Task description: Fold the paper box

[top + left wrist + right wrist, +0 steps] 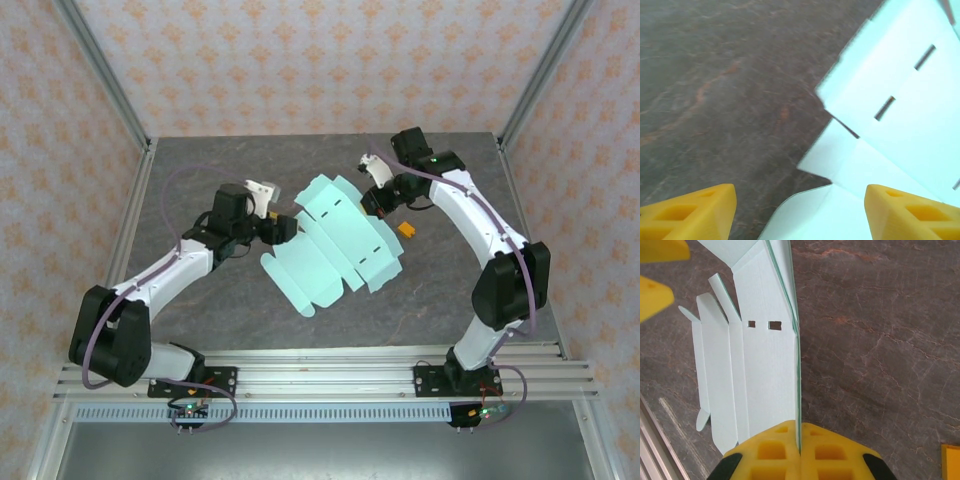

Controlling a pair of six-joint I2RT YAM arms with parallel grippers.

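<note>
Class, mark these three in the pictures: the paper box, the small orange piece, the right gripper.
paper box [335,245]: top view, middle panel of the sheet.
small orange piece [407,231]: top view, its middle.
right gripper [800,432]: right wrist view, where its fingertips pinch the sheet's edge.

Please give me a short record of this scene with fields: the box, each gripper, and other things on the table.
paper box: unfolded mint die-cut sheet, mostly flat on the table
left gripper: open, at the sheet's left edge
right gripper: shut on the sheet's raised edge
orange piece: on the table, beside the sheet
</note>
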